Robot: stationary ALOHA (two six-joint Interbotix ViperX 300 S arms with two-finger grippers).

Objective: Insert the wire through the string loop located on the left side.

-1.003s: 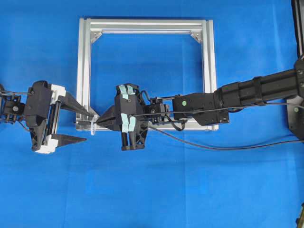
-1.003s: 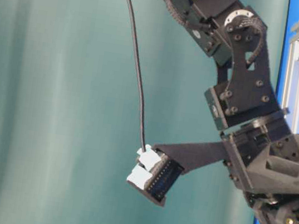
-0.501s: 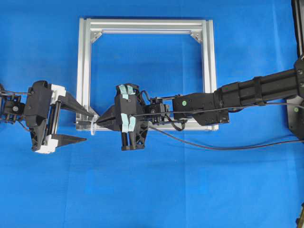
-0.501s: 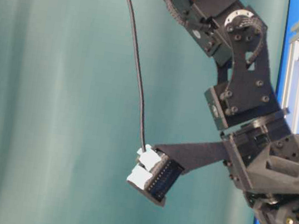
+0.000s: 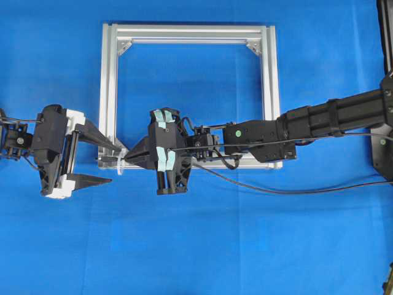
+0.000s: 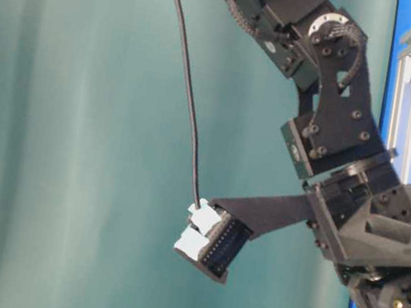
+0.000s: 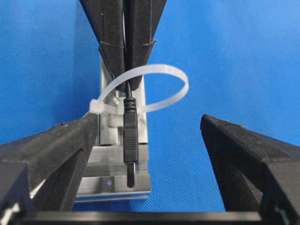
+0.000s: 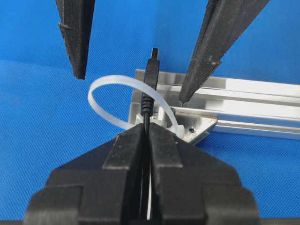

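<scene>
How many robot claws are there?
2: the left end effector, open at the frame's left side; the right end effector, shut on the wire.

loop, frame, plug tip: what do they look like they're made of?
Loop: likely plastic, a milky translucent flat strip with a locking head like a zip tie's.
Frame: looks like aluminium, a matte silver slotted profile with corner brackets.
Plug: black, probably moulded plastic; its tip is too dark to tell.

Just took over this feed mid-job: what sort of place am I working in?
Likely a lab test bench for two-arm manipulation, not a home or factory line. A plain blue cloth covers the table, a bare aluminium frame with a string loop serves as fixture, and a teal backdrop closes it off.
</scene>
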